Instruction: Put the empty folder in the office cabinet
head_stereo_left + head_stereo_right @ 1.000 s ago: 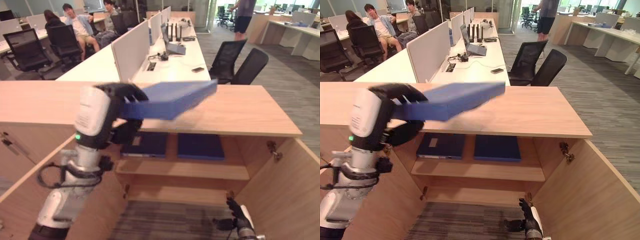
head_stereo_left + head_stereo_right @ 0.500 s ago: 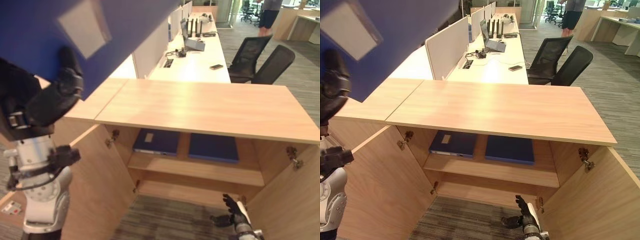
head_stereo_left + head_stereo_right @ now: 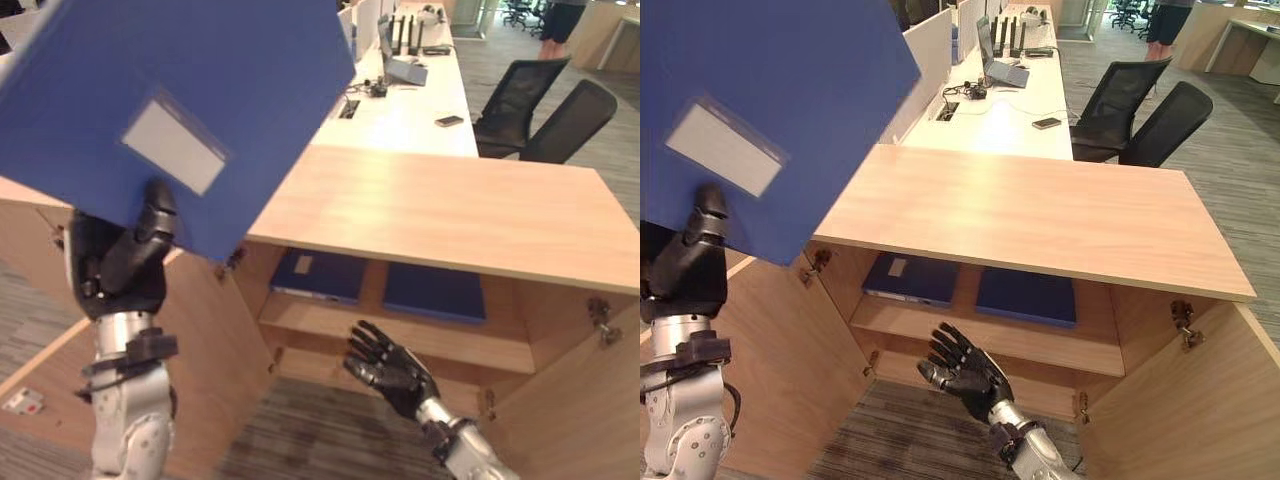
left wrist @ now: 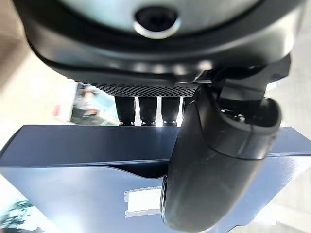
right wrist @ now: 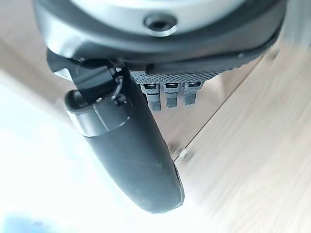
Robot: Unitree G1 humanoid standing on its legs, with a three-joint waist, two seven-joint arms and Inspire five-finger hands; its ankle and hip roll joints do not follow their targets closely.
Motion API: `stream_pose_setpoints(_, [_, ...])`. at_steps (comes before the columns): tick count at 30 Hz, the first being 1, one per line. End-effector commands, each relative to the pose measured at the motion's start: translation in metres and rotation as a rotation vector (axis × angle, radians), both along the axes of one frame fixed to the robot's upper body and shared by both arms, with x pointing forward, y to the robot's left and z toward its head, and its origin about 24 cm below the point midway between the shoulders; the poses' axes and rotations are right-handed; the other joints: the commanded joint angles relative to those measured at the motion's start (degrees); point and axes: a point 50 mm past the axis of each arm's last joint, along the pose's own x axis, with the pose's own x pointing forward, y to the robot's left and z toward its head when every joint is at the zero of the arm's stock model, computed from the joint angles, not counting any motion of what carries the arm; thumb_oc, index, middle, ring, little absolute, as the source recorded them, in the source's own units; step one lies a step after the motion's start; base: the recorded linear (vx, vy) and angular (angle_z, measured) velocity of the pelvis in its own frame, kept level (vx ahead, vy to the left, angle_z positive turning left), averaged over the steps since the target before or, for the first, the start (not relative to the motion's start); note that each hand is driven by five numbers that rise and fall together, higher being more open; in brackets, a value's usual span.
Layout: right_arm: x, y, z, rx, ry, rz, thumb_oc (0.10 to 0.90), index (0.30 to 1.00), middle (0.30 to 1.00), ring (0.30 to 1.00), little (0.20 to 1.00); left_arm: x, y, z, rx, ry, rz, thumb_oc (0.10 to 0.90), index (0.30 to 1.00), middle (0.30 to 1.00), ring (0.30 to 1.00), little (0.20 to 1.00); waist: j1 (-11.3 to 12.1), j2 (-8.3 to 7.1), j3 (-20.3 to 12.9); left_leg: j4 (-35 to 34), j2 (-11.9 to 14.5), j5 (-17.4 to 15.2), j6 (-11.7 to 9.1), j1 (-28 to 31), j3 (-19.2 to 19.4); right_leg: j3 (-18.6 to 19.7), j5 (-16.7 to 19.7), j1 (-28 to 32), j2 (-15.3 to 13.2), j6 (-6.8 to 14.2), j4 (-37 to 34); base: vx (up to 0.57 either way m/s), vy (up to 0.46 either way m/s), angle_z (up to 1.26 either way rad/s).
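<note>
Left hand pinching raised blue folder by its lower edge, right hand spread, holding nothing, before open cabinet

Two flat folders cover the cabinet's upper shelf; the lower compartment seems free.

Open-plan office; desk rows (partitioned), swivel chairs
</note>
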Motion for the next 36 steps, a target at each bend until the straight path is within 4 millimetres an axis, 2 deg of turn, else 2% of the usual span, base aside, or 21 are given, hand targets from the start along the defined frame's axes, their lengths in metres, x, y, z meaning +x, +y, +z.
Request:
stream_pose_setpoints(1, [0.025, 0.012, 0.057, 0.182, -0.273, 0.047, 0.8, 0.9, 0.9, 0.9, 0.9, 0.005, -0.008, 0.038, 0.082, -0.223, -0.132, 0.4, 0.3, 0.3, 0.3, 0.3, -0.1, -0.33, -1.4, -0.3, 0.0, -5.6, -0.6, 2.3, -1.2, -0.5, -4.3, 0.7, -1.8, 3.4, 3.7, 0.0, 0.0, 0.0])
stream_pose_setpoints(2, [0.025, 0.012, 0.057, 0.182, -0.272, 0.047, 0.8, 0.9, 0.9, 0.9, 0.9, 0.005, -0.007, 0.037, 0.081, -0.223, -0.132, 0.4, 0.3, 0.3, 0.3, 0.3, -0.1, -0.32, -1.4, -0.3, 0.0, -5.6, -0.6, 2.3, -1.2, -0.5, -4.3, 0.7, -1.8, 3.4, 3.7, 0.0, 0.0, 0.0])
stream_pose_setpoints(4, [0.026, 0.019, 0.074, 0.255, -0.329, 0.071, 0.8, 0.9, 0.9, 0.9, 0.9, 0.003, -0.012, 0.025, 0.082, -0.161, -0.18, 0.4, 0.3, 0.3, 0.3, 0.3, -0.3, -0.16, -1.5, -0.3, 0.1, -5.6, -0.5, 2.3, -1.1, -0.3, -4.3, 0.6, -1.8, 3.4, 3.7, 0.0, 0.0, 0.0])
stream_pose_setpoints(10, [0.03, 0.032, 0.105, 0.367, -0.431, 0.1, 0.8, 0.9, 0.9, 0.9, 0.9, 0.0, -0.014, 0.009, 0.084, -0.072, -0.255, 0.4, 0.3, 0.3, 0.3, 0.3, -0.3, 0.08, -1.5, -0.3, 0.1, -5.5, -0.3, 2.3, -0.8, 0.1, -4.1, 0.3, -1.9, 3.3, 3.8, -0.01, 0.002, -0.03])
stream_pose_setpoints(21, [0.033, 0.047, 0.148, 0.492, -0.575, 0.131, 0.8, 0.9, 0.9, 0.9, 0.9, -0.001, -0.023, -0.005, 0.095, 0.011, -0.337, 0.4, 0.3, 0.3, 0.3, 0.3, -0.1, 0.34, -1.5, -0.3, 0.1, -5.4, -0.1, 2.2, -0.5, 0.5, -3.9, 0.0, -2.0, 3.3, 3.9, 0.0, 0.0, -0.01])
stream_pose_setpoints(29, [0.034, 0.062, 0.164, 0.547, -0.61, 0.167, 0.8, 0.9, 0.9, 0.9, 0.9, 0.006, -0.041, -0.015, 0.067, 0.048, -0.407, 0.4, 0.3, 0.3, 0.3, 0.3, -0.3, 0.32, -1.5, -0.3, 0.1, -5.5, 0.0, 2.2, -0.2, 1.0, -3.8, -0.3, -2.0, 3.3, 3.9, 0.0, 0.0, 0.0])
stream_pose_setpoints(30, [0.035, 0.068, 0.169, 0.579, -0.615, 0.175, 0.8, 0.9, 0.9, 0.9, 0.9, 0.008, -0.048, -0.02, 0.049, 0.066, -0.43, 0.4, 0.3, 0.3, 0.3, 0.3, -0.4, 0.26, -1.6, -0.3, 0.1, -5.6, 0.1, 2.2, -0.2, 1.2, -3.8, -0.3, -2.0, 3.2, 3.9, 0.0, 0.0, 0.0])
stream_pose_setpoints(36, [0.035, 0.074, 0.177, 0.611, -0.628, 0.199, 0.8, 0.9, 0.9, 0.9, 0.9, 0.013, -0.057, -0.031, 0.029, 0.103, -0.46, 0.4, 0.3, 0.3, 0.3, 0.3, -0.6, 0.25, -1.5, -0.3, 0.2, -5.6, 0.1, 2.2, -0.1, 1.2, -3.8, -0.4, -2.0, 3.2, 3.9, 0.0, 0.0, 0.0])
